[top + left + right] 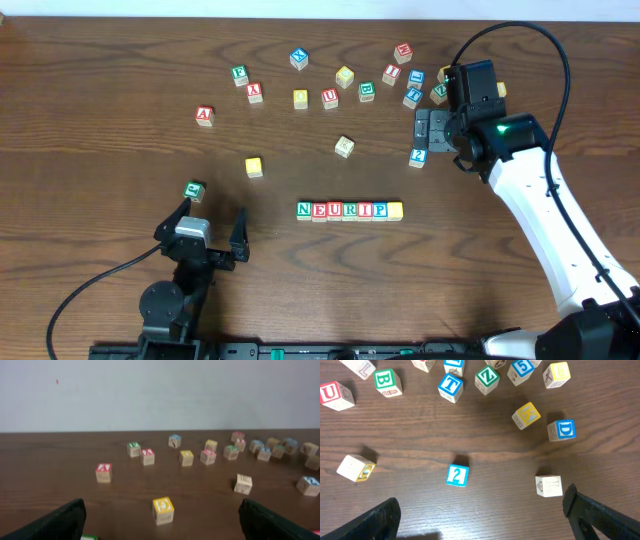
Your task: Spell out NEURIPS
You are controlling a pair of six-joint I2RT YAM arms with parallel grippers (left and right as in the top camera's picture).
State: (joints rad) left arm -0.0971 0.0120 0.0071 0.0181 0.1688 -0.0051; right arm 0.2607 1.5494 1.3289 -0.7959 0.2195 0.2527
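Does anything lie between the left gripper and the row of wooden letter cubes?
Nothing visible does. Only bare brown table separates the left gripper from the row of wooden letter cubes.

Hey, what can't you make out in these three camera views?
Overhead: the row's yellow end cube, letter too small to read.
Overhead: green-lettered cube half hidden behind the right arm.
Left wrist: green-topped cube cut off by the bottom edge.
Right wrist: blue cube cut off by the top edge.

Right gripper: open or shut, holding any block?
Open and empty. In its wrist view the right gripper has both fingers wide apart with no block between them.
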